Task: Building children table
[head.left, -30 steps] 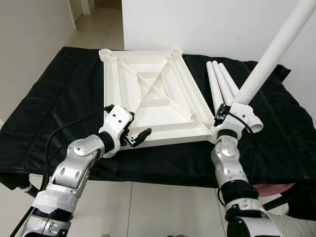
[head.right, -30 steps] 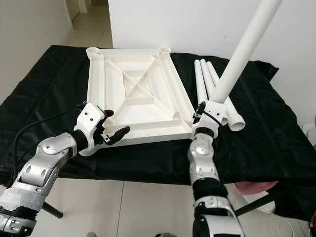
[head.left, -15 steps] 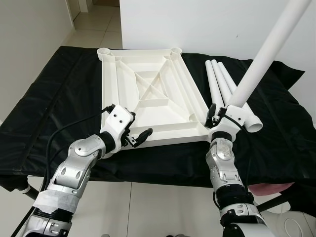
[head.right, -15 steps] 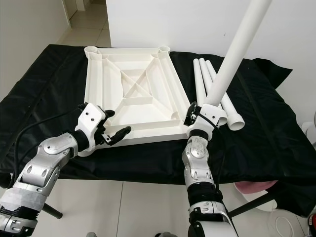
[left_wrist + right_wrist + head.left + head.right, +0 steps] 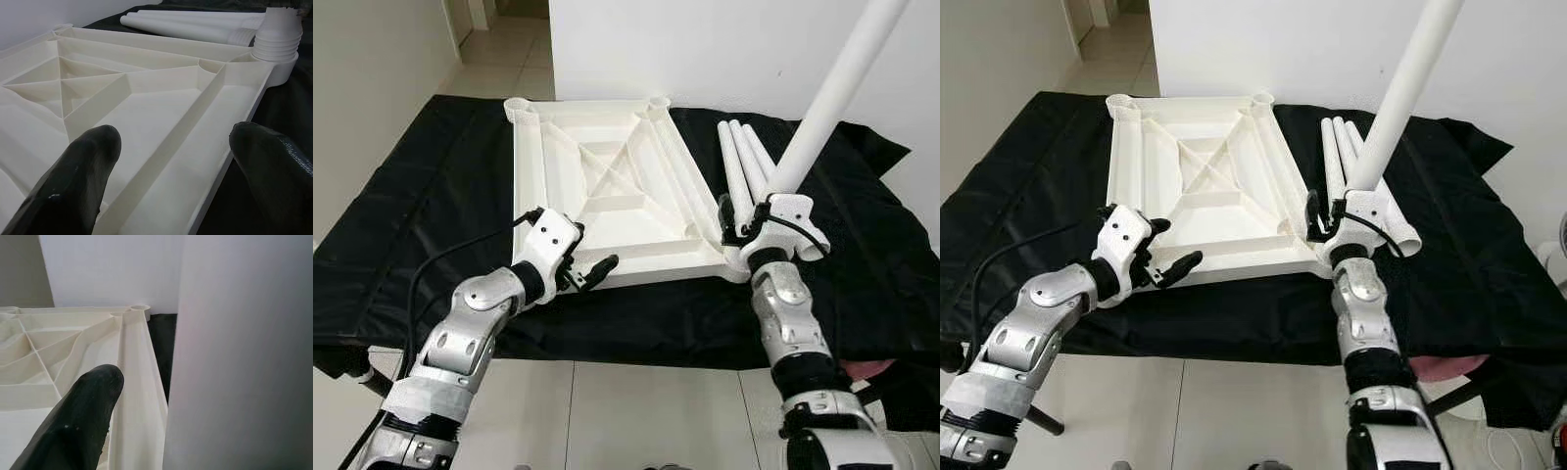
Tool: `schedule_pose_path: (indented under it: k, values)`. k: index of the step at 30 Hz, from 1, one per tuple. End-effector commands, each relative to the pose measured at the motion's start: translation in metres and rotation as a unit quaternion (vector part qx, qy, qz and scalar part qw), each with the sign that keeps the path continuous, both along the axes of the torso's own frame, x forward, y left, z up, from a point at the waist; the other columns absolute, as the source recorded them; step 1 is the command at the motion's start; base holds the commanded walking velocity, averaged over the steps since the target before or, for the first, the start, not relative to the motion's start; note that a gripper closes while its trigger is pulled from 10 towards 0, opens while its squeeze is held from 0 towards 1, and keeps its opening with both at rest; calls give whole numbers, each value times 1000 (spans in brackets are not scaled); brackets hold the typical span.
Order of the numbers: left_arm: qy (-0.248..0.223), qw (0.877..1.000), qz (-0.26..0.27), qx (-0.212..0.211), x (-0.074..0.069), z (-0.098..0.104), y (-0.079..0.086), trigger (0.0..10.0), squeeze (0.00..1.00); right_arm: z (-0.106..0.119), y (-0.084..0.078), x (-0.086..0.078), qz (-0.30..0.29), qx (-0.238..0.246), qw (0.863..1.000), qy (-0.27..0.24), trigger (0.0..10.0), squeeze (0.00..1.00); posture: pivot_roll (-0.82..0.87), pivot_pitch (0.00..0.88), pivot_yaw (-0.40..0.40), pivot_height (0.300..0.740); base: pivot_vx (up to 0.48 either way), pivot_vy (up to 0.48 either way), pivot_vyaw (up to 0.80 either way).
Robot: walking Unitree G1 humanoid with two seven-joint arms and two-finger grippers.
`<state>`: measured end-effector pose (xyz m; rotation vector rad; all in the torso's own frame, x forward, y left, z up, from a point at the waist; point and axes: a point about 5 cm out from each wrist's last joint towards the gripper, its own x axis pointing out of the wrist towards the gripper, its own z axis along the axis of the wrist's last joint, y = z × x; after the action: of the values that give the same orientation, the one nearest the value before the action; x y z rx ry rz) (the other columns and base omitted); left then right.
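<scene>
The right gripper (image 5: pixel 744 220) is closed around the lower end of a white table leg (image 5: pixel 832 88), which stands nearly upright with a slight lean away from the robot and to its right; its ribbed foot is seen in the left wrist view seated at the near right corner socket (image 5: pixel 279 61) of the tabletop (image 5: pixel 607 186). The tabletop is laid upside down, ribbed underside up, on a black cloth (image 5: pixel 421 225). How deep the leg sits in the socket cannot be told.

The left gripper (image 5: pixel 582 269) is set at the near left corner of the tabletop with its fingers (image 5: pixel 80 171) spread wide, one over the inner ribbing and one outside the near rim; nothing is gripped, and whether the rim is touched cannot be told.

Three further legs (image 5: pixel 744 162) lie side by side on the cloth, just beside the right edge of the tabletop. The two far corner sockets (image 5: pixel 658 101) are empty.

The step in hand is judged to be the seating of the first leg. It is best done with the leg brought square to the socket before force is applied, since a tilted leg is likely to bind. The tabletop should be pinned by the left gripper so that it is not slid or lifted on the loose cloth.
</scene>
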<state>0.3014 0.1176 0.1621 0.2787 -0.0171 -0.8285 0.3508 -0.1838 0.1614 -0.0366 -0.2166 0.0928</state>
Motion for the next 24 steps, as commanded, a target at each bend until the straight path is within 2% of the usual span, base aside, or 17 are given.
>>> schedule_pose_path:
  k: [1,3,4,5,6,8,9,10,12,13,17,24]
  values:
    - [2,1000,0,-1,0,-1,-2,10000,0,3,3,3,24,-8,1000,4,10000,0,2,2,-41,740,0,0,0]
    - [1,1000,1,-2,0,0,-2,10000,0,2,-1,4,39,-13,999,13,10000,0,2,1,-42,740,0,0,0]
    - [0,1000,1,-2,1,1,-2,10000,0,1,-4,3,55,-13,998,20,7765,0,3,0,-41,740,0,0,0]
    - [0,1000,1,-2,1,1,-2,10000,0,1,-4,3,55,-13,998,20,7765,0,3,0,-41,740,0,0,0]
    - [-1,1000,1,-3,1,1,-2,10000,0,0,-7,2,67,-18,997,27,4824,0,4,0,-42,740,0,0,0]
    - [-2,1000,2,-3,1,2,-2,10000,0,-1,-10,2,76,-25,996,34,4431,0,3,0,-41,740,0,0,0]
    - [-2,1000,3,-3,2,2,-2,10000,0,-4,-12,2,83,-26,995,44,2549,0,1,0,-40,740,0,0,0]
    - [-3,1000,3,-3,2,3,-1,10000,0,-8,-16,2,81,-37,994,65,2000,0,2,3,-40,740,0,0,0]
    - [-4,1000,3,-3,2,3,-1,10000,0,-13,-18,3,83,-52,992,83,1765,0,2,4,-38,740,0,0,0]
    - [-3,1000,2,-3,2,3,-2,10000,0,-18,-22,3,77,-56,990,103,0,0,2,7,-35,740,0,0,0]
    - [3,1000,-8,-3,0,1,-5,10000,0,-24,-28,3,63,-44,989,126,0,0,1,11,-33,740,0,0,0]
    - [10,1000,-22,-5,-4,-1,-11,10000,0,-25,-25,2,61,-41,990,119,0,0,-2,18,-31,740,0,0,0]
